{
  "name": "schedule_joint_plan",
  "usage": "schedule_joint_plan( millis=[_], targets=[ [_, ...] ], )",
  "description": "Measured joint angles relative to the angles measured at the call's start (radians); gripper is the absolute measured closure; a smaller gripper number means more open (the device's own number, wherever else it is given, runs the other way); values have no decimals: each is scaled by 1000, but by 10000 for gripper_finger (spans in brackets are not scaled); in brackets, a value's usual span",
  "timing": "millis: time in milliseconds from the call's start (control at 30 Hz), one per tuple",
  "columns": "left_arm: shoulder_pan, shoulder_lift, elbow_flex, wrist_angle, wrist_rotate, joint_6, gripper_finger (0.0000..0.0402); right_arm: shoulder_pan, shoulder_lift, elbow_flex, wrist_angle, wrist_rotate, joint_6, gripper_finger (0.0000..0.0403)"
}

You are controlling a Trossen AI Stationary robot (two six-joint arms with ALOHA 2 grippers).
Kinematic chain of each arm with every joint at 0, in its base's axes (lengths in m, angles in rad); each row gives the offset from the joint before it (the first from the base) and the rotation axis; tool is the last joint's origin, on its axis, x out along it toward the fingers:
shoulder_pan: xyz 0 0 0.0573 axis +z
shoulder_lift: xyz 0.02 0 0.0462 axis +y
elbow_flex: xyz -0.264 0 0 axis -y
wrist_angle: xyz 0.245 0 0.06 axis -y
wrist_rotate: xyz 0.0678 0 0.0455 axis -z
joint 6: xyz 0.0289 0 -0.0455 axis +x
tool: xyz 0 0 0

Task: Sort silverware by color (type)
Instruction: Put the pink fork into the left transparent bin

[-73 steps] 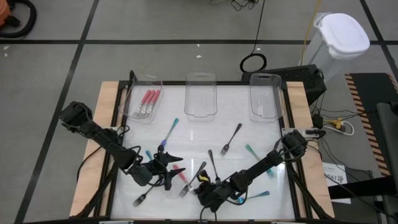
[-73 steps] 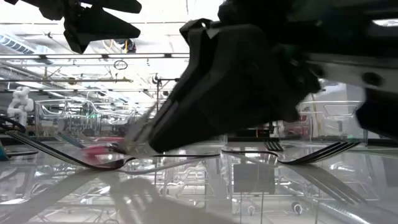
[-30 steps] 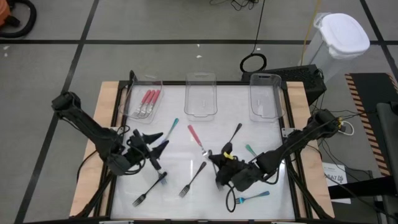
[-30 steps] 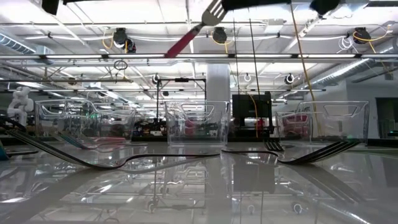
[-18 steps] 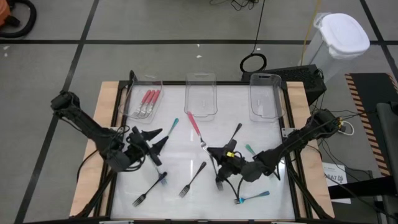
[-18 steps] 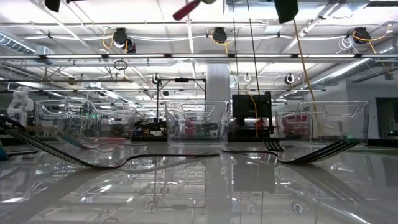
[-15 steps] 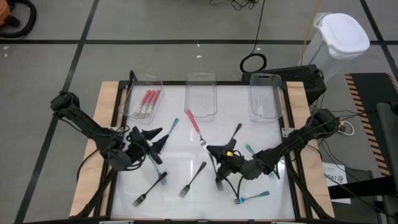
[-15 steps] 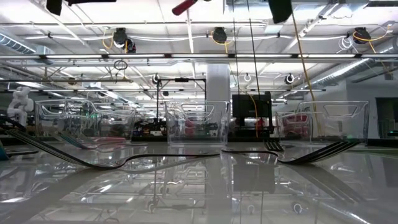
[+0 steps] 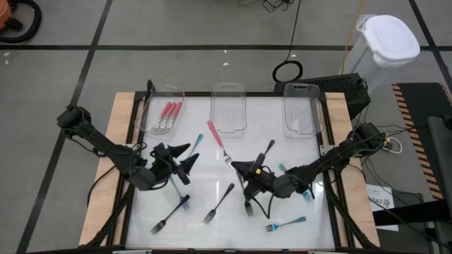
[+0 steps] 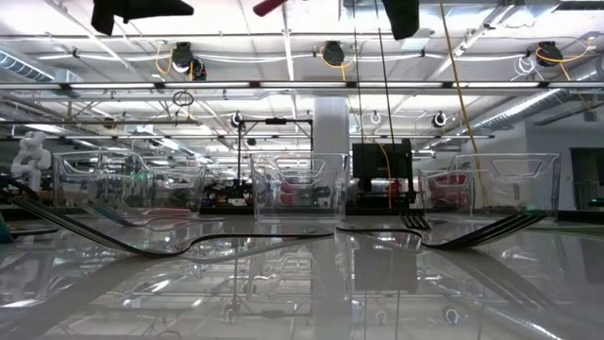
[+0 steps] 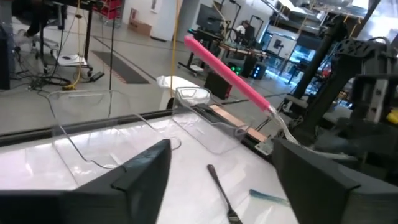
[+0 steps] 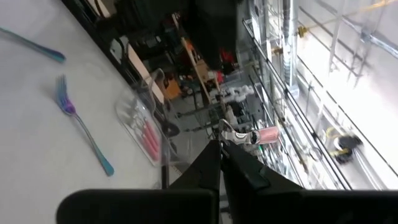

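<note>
Right pincer (image 9: 239, 168) clamped on pink fork (image 9: 216, 140) mid-table (clear of trays); left pincer (image 9: 186, 158) agape.

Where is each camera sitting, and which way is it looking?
High view: above the table, looking straight down; shows both arms, the left claw open, the right claw shut on the pink fork.
Low view: at tabletop height, looking level across; only bits of the arms show along its top edge.
Left wrist view: on the left arm, facing the clear trays; its own two fingers show.
Right wrist view: on the right arm; its closed fingers show.
Shared: the high and left wrist views both show the pink fork.
</note>
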Motion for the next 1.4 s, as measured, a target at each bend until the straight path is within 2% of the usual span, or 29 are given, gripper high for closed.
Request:
schedule_joint_plan(
  millis=[200, 367, 700, 833, 1000, 1267, 1400],
  targets=[
    [42, 12, 0, 75, 10, -2, 46, -6, 0, 0, 9, -26, -18, 399],
    [86, 39, 0, 177, 108, 44, 23, -33, 0, 0, 9, -25, -30, 399],
    [206, 72, 0, 386, 375, 102, 21, -79, 0, 0, 9, -27, -51, 399],
    [257, 72, 0, 393, 394, 95, 21, -88, 0, 0, 9, -28, -77, 399],
    [339, 72, 0, 379, 436, -1, 22, -98, 0, 0, 8, -68, -100, 399],
    [430, 72, 0, 370, 444, -4, 23, -117, 0, 0, -11, -82, -123, 399],
    [465, 72, 0, 371, 467, -27, 40, -127, 0, 0, -37, -106, -119, 399]
  ],
)
